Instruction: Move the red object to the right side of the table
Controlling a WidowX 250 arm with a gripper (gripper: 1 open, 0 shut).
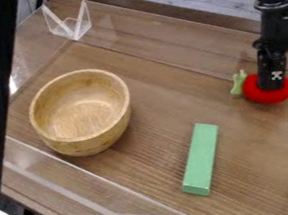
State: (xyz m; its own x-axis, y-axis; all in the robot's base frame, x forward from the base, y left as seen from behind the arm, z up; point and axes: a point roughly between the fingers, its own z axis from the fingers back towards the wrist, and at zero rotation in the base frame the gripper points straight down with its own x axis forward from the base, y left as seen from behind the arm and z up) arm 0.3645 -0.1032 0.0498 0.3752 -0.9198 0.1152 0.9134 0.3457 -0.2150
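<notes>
The red object [269, 92], a small round toy fruit with a green leaf tip on its left side, rests on the brown wood-grain table [157, 82] at the far right, close to the right acrylic wall. My black gripper [273, 78] comes straight down onto its top, with the fingers shut on the red object. The fingertips hide the top of the fruit, so only its lower red rim and the leaf show.
A wooden bowl [80, 110] stands at the left of the table. A long green block [202, 158] lies near the front, left of and below the red object. A clear acrylic stand [67, 22] sits at the back left. Low clear walls edge the table.
</notes>
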